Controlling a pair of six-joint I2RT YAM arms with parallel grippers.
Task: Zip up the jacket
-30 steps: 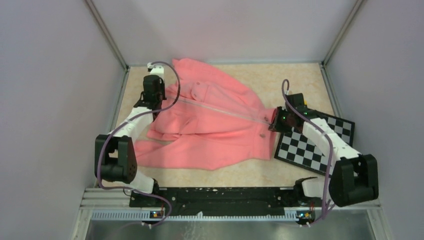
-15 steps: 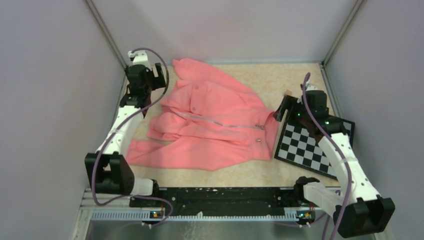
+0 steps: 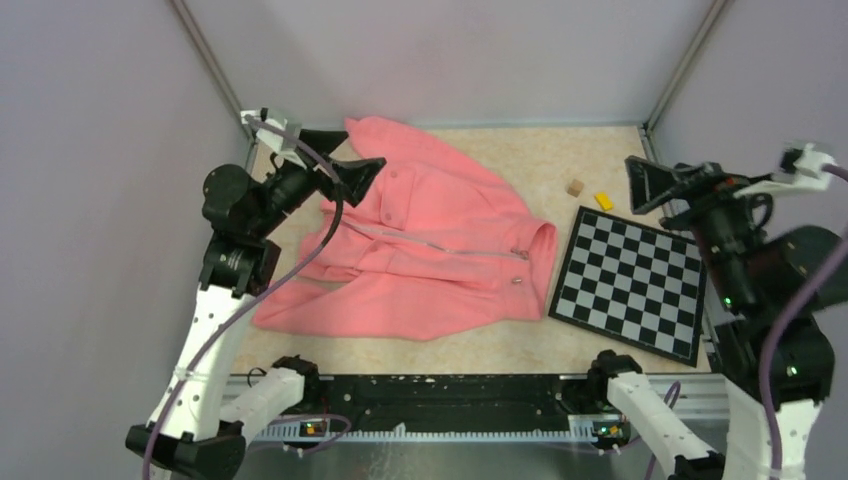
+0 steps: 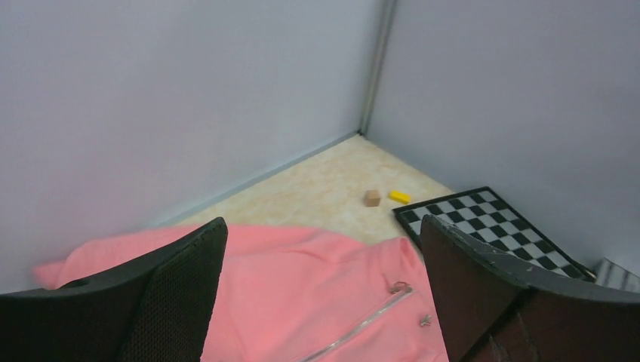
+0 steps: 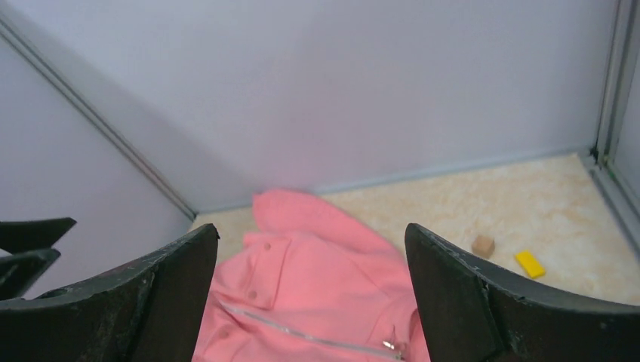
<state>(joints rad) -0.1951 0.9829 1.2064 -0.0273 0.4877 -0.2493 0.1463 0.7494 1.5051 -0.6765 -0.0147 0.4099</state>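
Black fingers spread wide with nothing between them, that's what is shown for the left gripper (image 4: 323, 226), and the same goes for the right gripper (image 5: 311, 228): fully open and empty. Both are hung high over the bench (image 3: 560, 160), well apart from the cloth, the left one by the far-left corner and the right one over the right edge.

Below them the salmon-pink fleece jacket (image 3: 430, 250) is laid flat from the far-left corner out to the middle, with a sleeve trailed toward the near-left corner. A buttoned chest pocket flap (image 3: 400, 185) is seen on the far half. The thin zipper (image 3: 440, 242) is run across the front, and the zipper pull (image 3: 520, 254) is parked at the end just beside the checkerboard (image 3: 630, 280). The teeth look closed along the visible line, though full closure can't be confirmed from up here.

A brown cube (image 3: 574, 187) and a yellow block (image 3: 603, 201) are sat past the board's far edge, clear of the jacket.

Handling-wise, it should be treated as light, floppy and grippy: fleece gets bunched rather than slid. The pull is tiny, probably hard and slippery, so a precise pinch would be needed there, with the fabric pinned at the zipper's opposite end for tension.
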